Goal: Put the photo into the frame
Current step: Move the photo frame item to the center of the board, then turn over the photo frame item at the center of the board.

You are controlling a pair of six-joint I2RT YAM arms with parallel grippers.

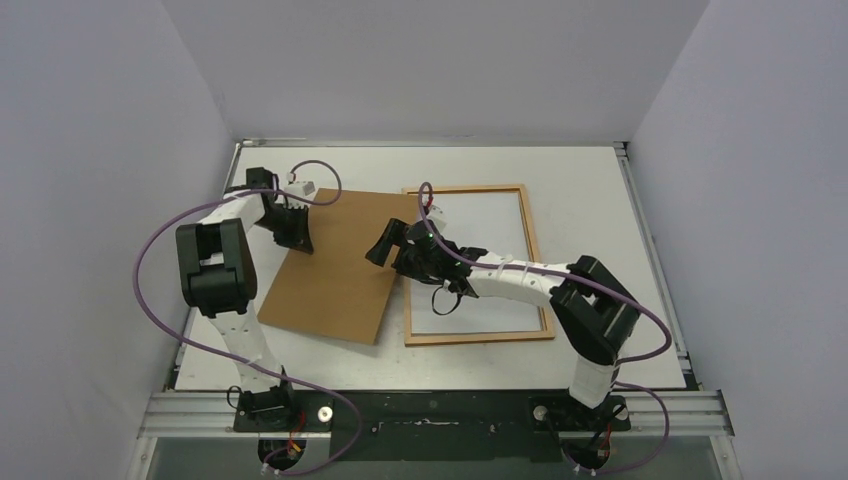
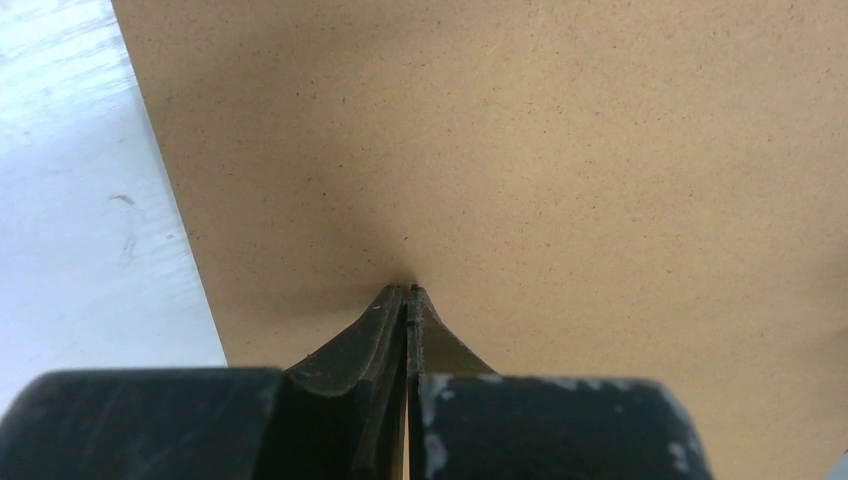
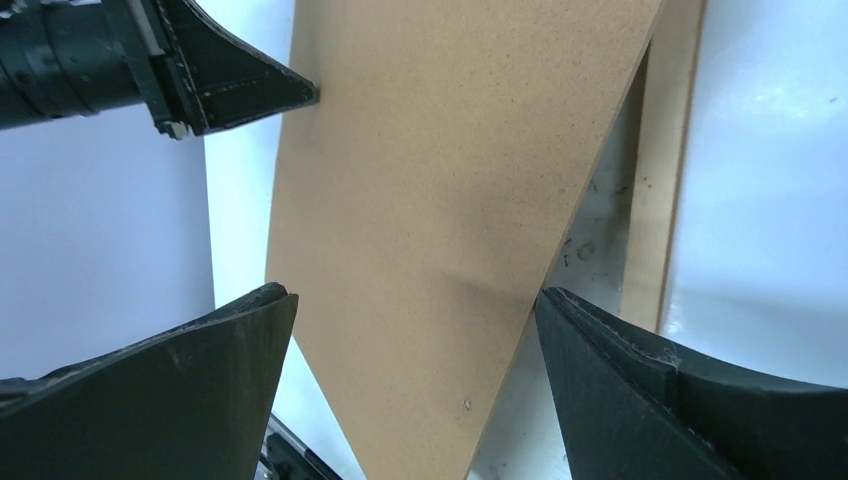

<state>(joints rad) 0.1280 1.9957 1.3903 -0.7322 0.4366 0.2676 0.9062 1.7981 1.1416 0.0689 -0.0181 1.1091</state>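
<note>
On the left of the white desk (image 1: pixel 600 200), the left fingers (image 2: pixel 408 305) are pressed fully together and grip nothing. Their tip touches the top face of the brown fibreboard sheet (image 1: pixel 335 270) just inside its left edge. The sheet lies skewed, with its far right corner overlapping the left rail of the frame (image 1: pixel 478 338). Over the sheet's right edge the right fingers (image 1: pixel 388 243) stand wide apart, holding nothing. Right of centre the frame lies on the desk, reddish-brown rails around a white field. The photo cannot be identified with certainty: that white field may be its plain back or the desk seen through the pane.
</note>
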